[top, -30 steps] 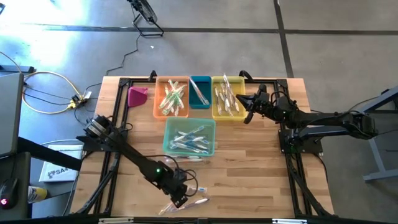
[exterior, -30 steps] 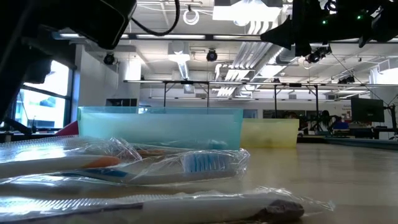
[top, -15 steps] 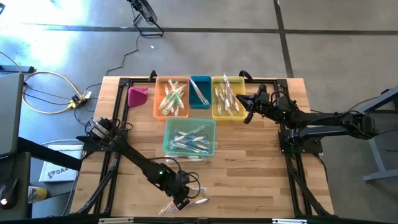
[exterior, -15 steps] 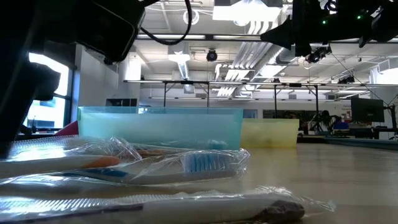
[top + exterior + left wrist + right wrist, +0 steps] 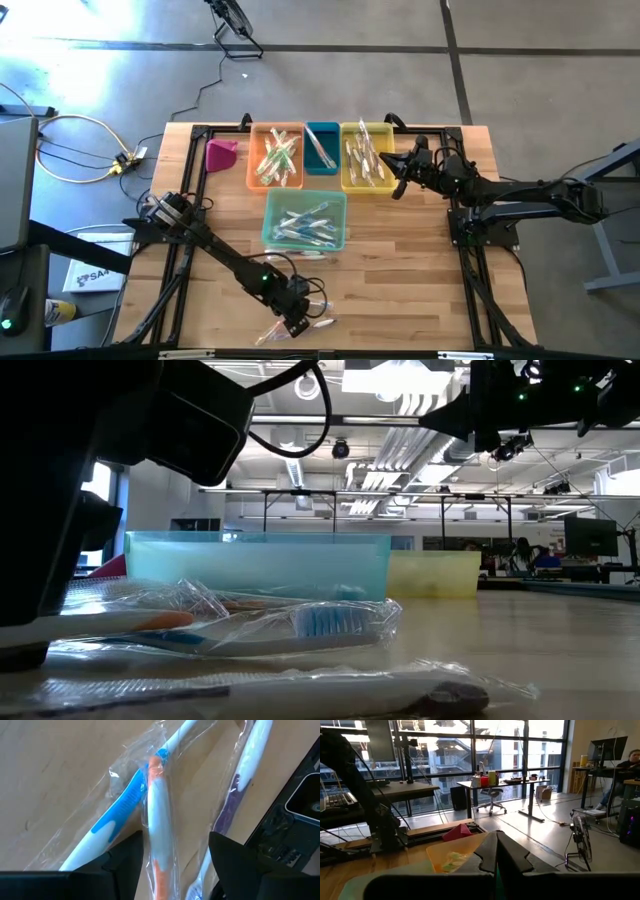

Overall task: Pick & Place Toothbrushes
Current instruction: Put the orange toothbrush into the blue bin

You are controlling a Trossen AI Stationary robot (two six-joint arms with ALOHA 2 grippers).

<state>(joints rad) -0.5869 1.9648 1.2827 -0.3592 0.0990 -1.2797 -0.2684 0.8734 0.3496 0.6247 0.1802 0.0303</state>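
Note:
Three wrapped toothbrushes lie near the table's near edge: an orange-and-white one (image 5: 157, 810), a blue one (image 5: 117, 817) crossing under it, and a purple one (image 5: 239, 777). In the low view they lie flat in crinkled clear wrappers (image 5: 320, 622). My left gripper (image 5: 172, 870) (image 5: 295, 322) is open, low over them, with one finger on each side of the orange toothbrush. My right gripper (image 5: 495, 855) (image 5: 400, 182) is shut on nothing and hovers by the yellow bin (image 5: 365, 157). More toothbrushes lie in the bins. My left gripper comes from above, pointing down, with its fingers (image 5: 125, 865) on either side of the orange toothbrush's handle (image 5: 159, 845), which lies flat on the table. Whether the fingers touch its wrapper, I cannot tell.
An orange bin (image 5: 277, 157), a blue bin (image 5: 321, 148) and the yellow bin stand in a row at the far edge; a light teal bin (image 5: 305, 220) sits mid-table. A pink object (image 5: 222, 153) lies far left. One toothbrush (image 5: 310, 254) lies beside the teal bin.
My left gripper has moved down toward the wrapped toothbrushes and a little toward the table's right. In the low view its dark bulk has come lower, down to the table. The toothbrushes and my right arm have stayed still.

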